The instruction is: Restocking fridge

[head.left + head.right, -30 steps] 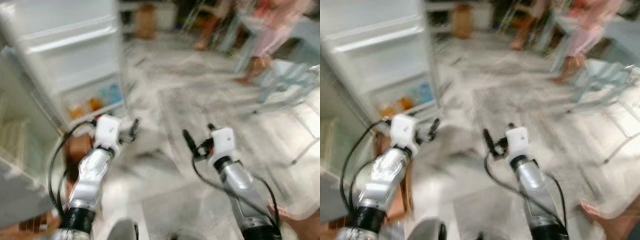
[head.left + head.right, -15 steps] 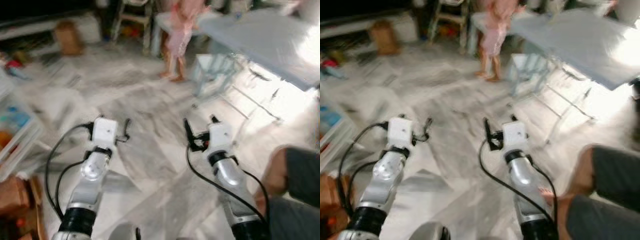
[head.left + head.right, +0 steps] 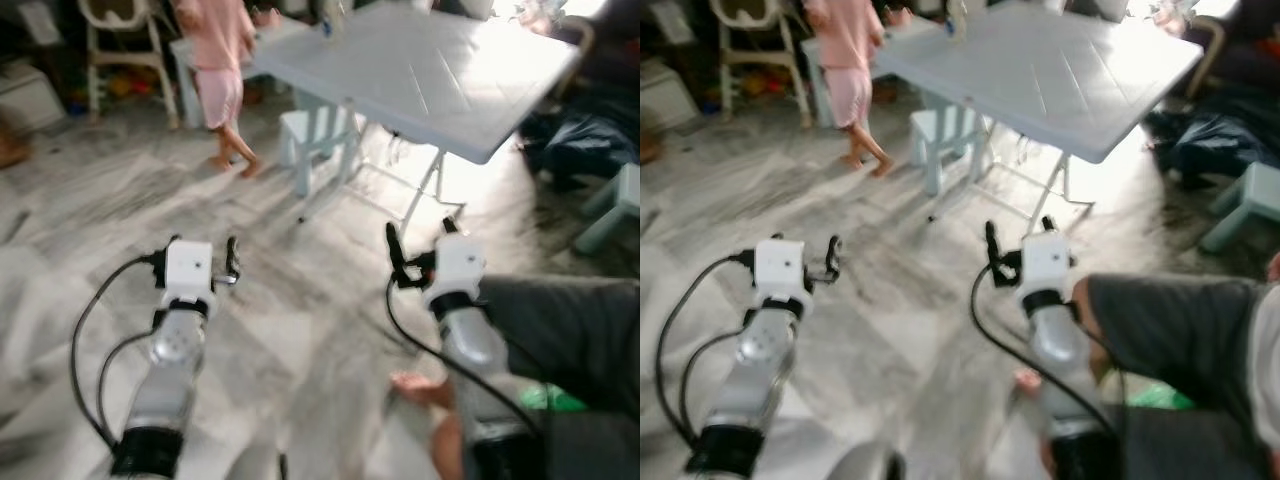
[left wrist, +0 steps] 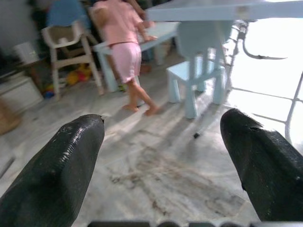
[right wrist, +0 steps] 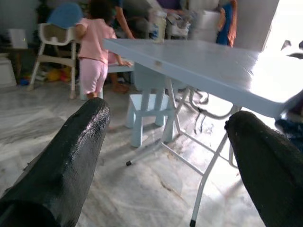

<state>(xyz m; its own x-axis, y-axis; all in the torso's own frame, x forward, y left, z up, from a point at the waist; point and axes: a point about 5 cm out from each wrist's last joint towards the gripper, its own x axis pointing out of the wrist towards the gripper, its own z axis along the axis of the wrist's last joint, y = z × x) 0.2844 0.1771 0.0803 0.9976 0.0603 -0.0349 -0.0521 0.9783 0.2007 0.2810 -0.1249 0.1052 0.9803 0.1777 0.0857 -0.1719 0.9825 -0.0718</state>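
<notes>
End effectors [image 4: 161, 156] [image 5: 165, 156] spread empty toward folding table [image 3: 440, 70].

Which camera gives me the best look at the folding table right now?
The left eye view: the folding table shows nearly its whole top from above. The right eye view matches it. The right wrist view shows its top, edge and legs; the left wrist view catches just an edge.

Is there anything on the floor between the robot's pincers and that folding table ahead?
Nothing visible blocks the way. Bare marble floor lies between both open, empty pincers, left pincer and right pincer, and the folding table. A person in pink stands off to the left, beside a small stool.
</notes>
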